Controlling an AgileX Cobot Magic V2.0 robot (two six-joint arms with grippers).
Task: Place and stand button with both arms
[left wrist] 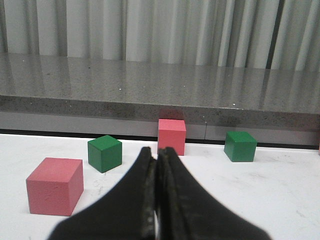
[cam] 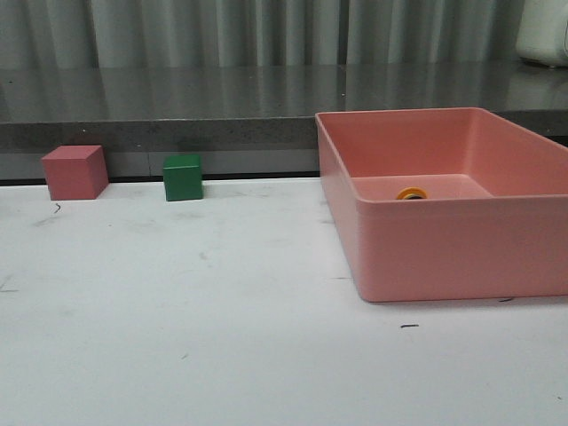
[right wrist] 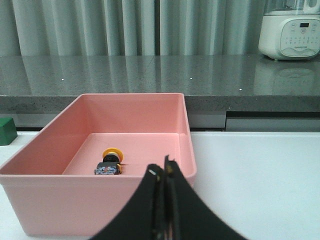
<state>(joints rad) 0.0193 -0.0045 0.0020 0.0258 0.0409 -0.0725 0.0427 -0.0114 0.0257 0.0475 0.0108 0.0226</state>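
The front camera sits low, looking forward across the white table (cam: pixel 222 337) toward the grey counter (cam: pixel 177 106) — the pink bin (cam: pixel 444 248) close on its right. Each wrist camera looks low along its closed fingers toward that counter — the left at the cubes, the right into the bin.

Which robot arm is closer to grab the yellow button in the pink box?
Probably the right. The right gripper looks straight into the box, with the button lying just ahead. The left gripper faces only pink and green cubes; no button shows there. Both grippers are shut.
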